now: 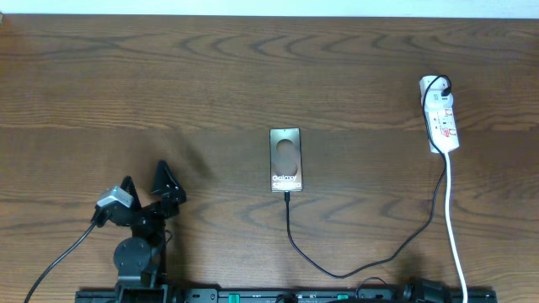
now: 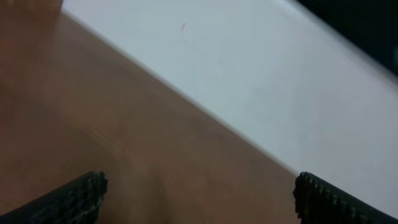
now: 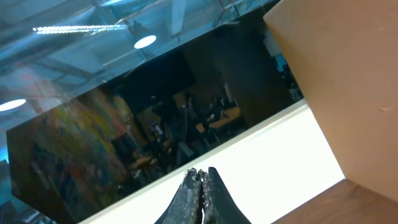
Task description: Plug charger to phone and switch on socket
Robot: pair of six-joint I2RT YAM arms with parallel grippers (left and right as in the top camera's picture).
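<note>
Charger (image 1: 290,231) looks seated in the phone (image 1: 285,160), so I'd switch the socket (image 1: 441,118) on next; left gripper (image 1: 145,177) gapes empty, right gripper (image 3: 202,174) pinched closed, empty.

Phone (image 1: 285,160) left of socket (image 1: 442,114)

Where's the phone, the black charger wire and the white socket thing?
phone (image 1: 285,160): overhead view, middle of its face.
charger (image 1: 288,217): overhead view, on the cable just below the phone.
socket (image 1: 441,118): overhead view, middle of its white body.
</note>
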